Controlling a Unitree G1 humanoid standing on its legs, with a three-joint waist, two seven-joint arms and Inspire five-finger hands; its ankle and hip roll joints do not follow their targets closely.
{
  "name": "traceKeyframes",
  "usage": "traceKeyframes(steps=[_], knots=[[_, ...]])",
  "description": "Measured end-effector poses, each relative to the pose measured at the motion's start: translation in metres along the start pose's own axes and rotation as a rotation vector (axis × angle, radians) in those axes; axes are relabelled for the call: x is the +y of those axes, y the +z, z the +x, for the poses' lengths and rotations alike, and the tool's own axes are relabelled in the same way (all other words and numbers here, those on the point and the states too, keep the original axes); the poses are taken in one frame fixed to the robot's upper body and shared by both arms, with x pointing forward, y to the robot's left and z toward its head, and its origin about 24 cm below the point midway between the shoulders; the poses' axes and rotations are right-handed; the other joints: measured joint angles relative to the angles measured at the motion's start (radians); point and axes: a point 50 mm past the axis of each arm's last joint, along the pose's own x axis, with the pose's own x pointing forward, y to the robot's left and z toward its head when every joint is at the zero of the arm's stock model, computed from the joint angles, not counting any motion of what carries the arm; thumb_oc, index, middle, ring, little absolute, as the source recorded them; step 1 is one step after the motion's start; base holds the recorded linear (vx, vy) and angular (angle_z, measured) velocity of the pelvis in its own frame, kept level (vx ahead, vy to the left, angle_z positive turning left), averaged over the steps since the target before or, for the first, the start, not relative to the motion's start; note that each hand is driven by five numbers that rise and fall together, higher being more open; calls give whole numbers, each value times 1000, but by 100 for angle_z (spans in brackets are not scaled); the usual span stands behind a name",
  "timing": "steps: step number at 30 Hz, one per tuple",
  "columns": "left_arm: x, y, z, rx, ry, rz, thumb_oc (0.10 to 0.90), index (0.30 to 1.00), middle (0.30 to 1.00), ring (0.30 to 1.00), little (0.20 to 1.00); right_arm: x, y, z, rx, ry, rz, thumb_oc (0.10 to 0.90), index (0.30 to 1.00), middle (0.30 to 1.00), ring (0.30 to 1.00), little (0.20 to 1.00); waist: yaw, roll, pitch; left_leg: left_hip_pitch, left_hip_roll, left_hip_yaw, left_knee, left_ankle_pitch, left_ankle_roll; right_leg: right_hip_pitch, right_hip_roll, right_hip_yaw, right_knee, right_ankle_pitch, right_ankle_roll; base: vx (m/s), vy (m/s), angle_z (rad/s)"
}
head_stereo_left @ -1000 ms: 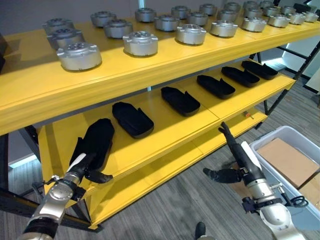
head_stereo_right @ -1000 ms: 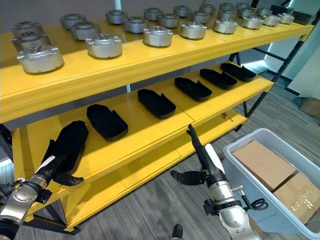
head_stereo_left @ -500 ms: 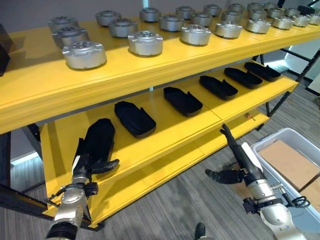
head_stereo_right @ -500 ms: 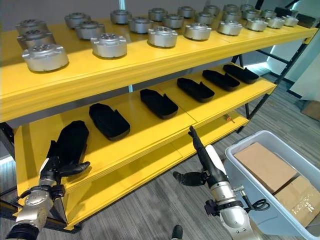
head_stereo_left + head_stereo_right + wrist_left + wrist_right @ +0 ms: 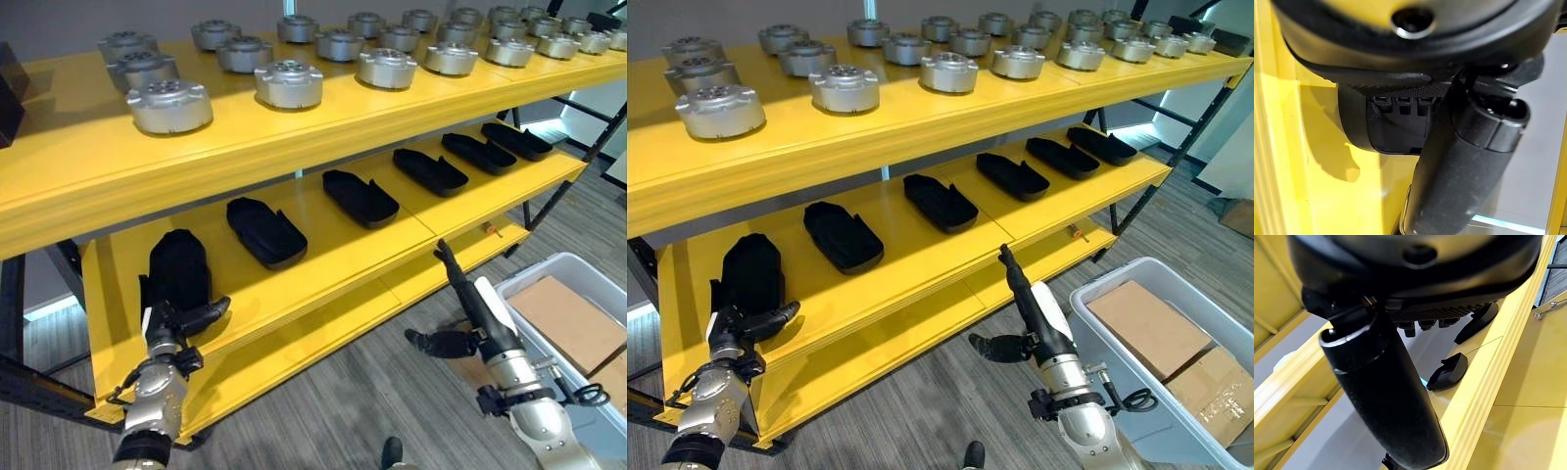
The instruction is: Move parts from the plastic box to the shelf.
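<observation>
lower left: left hand (image 5: 171, 328), fingers straight and holding nothing, sits at the front edge of the shelf (image 5: 323, 257) just below a black part (image 5: 179, 271). lower right: right hand (image 5: 470, 308), fingers outstretched, empty, over open floor beside the plastic box (image 5: 578, 279).

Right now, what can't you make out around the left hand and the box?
- Left hand: whether its fingers touch the black part; the head views are too far, and the left wrist view is blocked by the hand.
- Plastic box: cut off by the frame edge; cardboard hides what lies beneath.
</observation>
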Motion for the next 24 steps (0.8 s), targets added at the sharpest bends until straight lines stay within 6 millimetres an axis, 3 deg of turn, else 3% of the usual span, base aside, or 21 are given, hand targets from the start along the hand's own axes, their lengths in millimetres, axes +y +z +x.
traceKeyframes(steps=[18, 24], knots=[[-10, 5, 9, 0, 88, -67, 900, 1000, 1000, 1000, 1000, -1, 0, 1, -3, -2, -4, 900, 1000, 1000, 1000, 1000, -2, 2, 3, 2, 0, -3, 0, -1, 1, 10, -1, -5, -6, -2, 2, 0, 0, 0], [-8, 10, 10, -5, 120, -159, 900, 1000, 1000, 1000, 1000, -1, 1, 1, -4, -9, -5, 900, 1000, 1000, 1000, 1000, -3, 1, 7, 3, 0, -6, 0, -2, 1, 13, -1, -10, -6, -4, 4, 0, -1, 1]])
